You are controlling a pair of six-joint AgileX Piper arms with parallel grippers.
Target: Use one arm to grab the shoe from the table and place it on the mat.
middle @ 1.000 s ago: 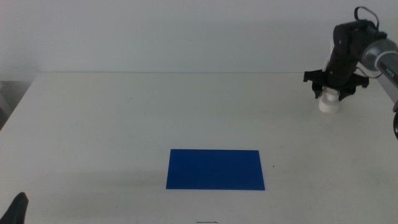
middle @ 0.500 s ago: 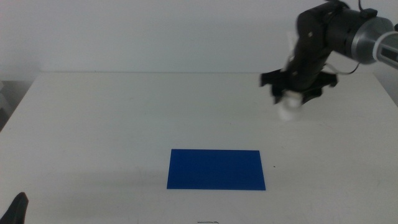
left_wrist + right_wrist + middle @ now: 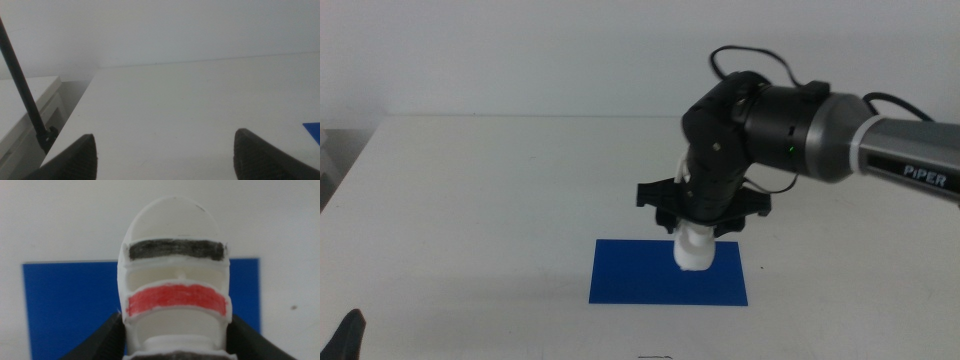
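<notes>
Middle view first: the arm [image 3: 790, 130] reaches in from the three o'clock side, its thick black and grey links marked "PiPER" bending down over the centre of the white surface [image 3: 470, 200]. Its right gripper [image 3: 698, 235] points straight down and has its jaws closed on the shoe [image 3: 695, 250], which is held about level, toe pointing away from this camera, as a small white lump. The shoe sits over the right half of the mat [image 3: 640, 280], a flat dark-blue rectangle lying toward the six o'clock edge of the surface; from here I cannot tell whether the shoe touches the mat or hangs just above it. From the right wrist, the shoe [image 3: 174, 280] fills the middle of the picture, white and chunky, with a black strap toward the toe and a red strap nearer the jaws, which press against it on either side. The mat [image 3: 70, 305] spreads out blue behind it on both sides. The left gripper [image 3: 162, 155] waits raised at the seven o'clock corner of the surface, its two dark jaws spread wide apart with nothing between them, and a sliver of the mat [image 3: 312, 129] shows off to one side.
</notes>
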